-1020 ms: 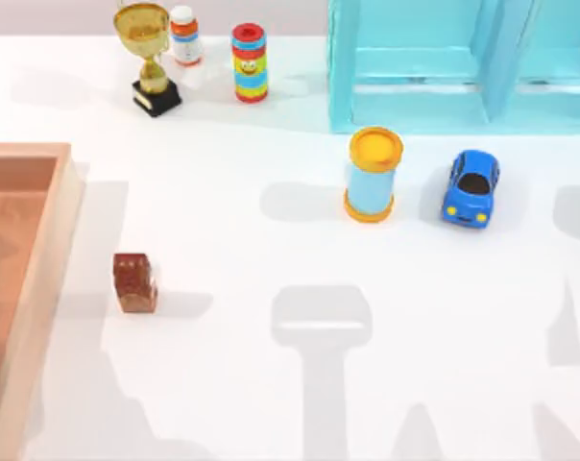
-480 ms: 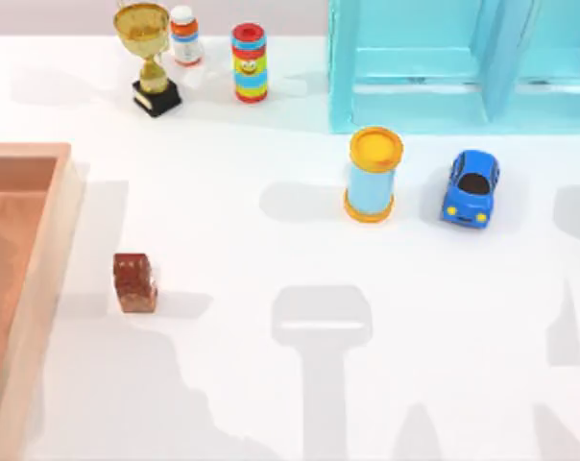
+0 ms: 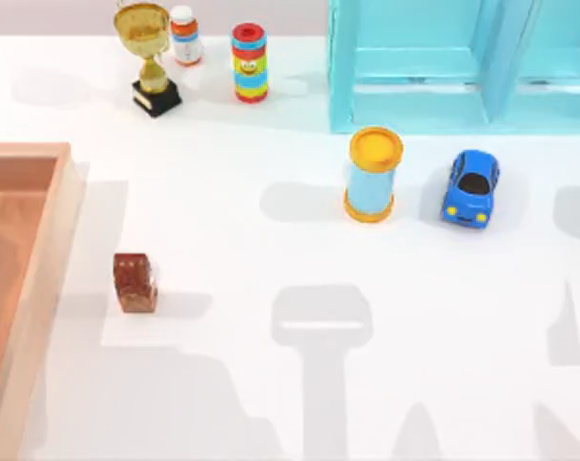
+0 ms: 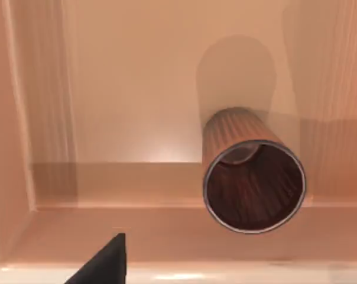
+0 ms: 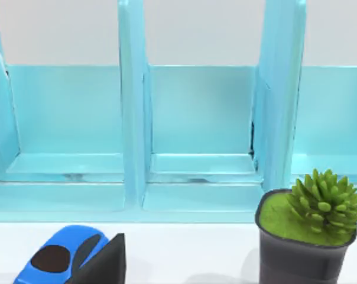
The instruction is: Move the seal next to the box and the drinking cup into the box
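Observation:
The drinking cup [image 4: 252,177], dark brown with ribbed sides, stands upright inside the box [image 4: 137,89] close to one inner wall. My left gripper hovers above it, open, with one dark fingertip [image 4: 110,260] showing apart from the cup. In the top view the box [image 3: 55,250] lies at the table's left edge. The seal [image 3: 134,281], a reddish-brown mottled block, stands on the table just right of its rim, a small gap between them. My right gripper is parked near the shelf unit, open and holding nothing, one fingertip [image 5: 110,260] showing.
A gold trophy [image 3: 151,58], a small bottle [image 3: 183,36] and a striped toy [image 3: 249,62] stand at the back left. The turquoise shelf unit [image 3: 444,67] fills the back right. In front of it are a light-blue cylinder [image 3: 372,173], a blue toy car [image 3: 470,187] and a potted plant [image 5: 311,236].
The arm shadow on the table's front left has spread to the right. The seal and the other objects have not moved.

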